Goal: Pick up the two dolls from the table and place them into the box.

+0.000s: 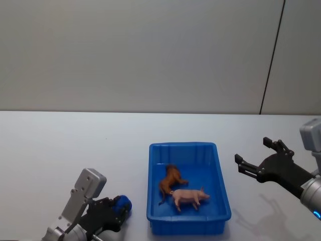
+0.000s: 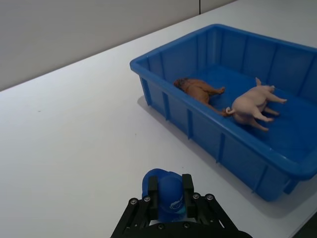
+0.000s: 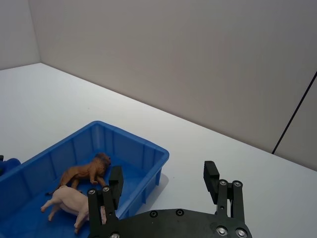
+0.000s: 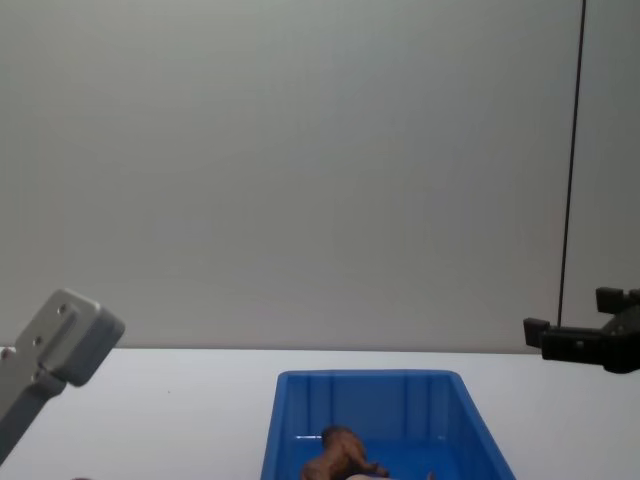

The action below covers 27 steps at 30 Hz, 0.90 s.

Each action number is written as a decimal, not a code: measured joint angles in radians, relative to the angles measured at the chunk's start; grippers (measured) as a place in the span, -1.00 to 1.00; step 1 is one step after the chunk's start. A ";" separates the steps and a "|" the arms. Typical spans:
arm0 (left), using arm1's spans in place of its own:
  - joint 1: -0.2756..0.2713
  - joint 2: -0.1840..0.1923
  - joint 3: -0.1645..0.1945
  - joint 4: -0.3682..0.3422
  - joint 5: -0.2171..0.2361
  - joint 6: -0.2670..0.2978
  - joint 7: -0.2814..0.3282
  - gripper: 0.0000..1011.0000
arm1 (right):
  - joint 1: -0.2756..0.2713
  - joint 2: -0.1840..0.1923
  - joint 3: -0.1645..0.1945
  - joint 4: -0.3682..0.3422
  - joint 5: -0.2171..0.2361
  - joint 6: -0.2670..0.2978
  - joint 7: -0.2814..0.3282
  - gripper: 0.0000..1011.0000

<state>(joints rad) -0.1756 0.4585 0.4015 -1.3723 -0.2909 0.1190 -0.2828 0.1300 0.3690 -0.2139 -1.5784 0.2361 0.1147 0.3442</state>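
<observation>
Between the two arms sits the blue box point(image 1: 188, 219) on the white table point(image 1: 60, 150), and both dolls are already inside it. The reddish-brown doll point(image 1: 170, 182), a small lion shape, lies on the box floor on the side nearer the left gripper point(image 1: 122, 206); the pale pink doll point(image 1: 189, 197), shaped like a pig, lies just beside it, touching or nearly so, a little closer to the robot.

Off to the right of the box, well clear of its rim, the right gripper point(image 1: 255, 156) hangs above the tabletop with its black fingers spread wide apart and nothing between them. From its own wrist camera both fingers point(image 3: 115, 181) stand separated, with the box and the two dolls below and beyond them, the pig lying closer to that gripper than the lion does.

Low at the near left, the left gripper rests close to the table, a short way from the box's left wall and apart from it. Its fingers are closed tight around a small blue object point(image 2: 167, 194), rounded and glossy, with a pale mark on it; what it is I cannot tell. From that wrist camera the box's near wall point(image 2: 198, 124) lies ahead of the gripper, with the lion closer to it and the pig farther in.
</observation>
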 joint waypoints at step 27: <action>-0.127 -0.087 0.004 -0.074 0.088 -0.115 -0.054 -0.64 | 0.000 0.000 0.000 0.000 0.000 0.000 0.000 0.98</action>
<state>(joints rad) -0.3021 0.3715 0.4050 -1.4461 -0.2030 0.0038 -0.3366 0.1300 0.3690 -0.2139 -1.5783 0.2361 0.1147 0.3442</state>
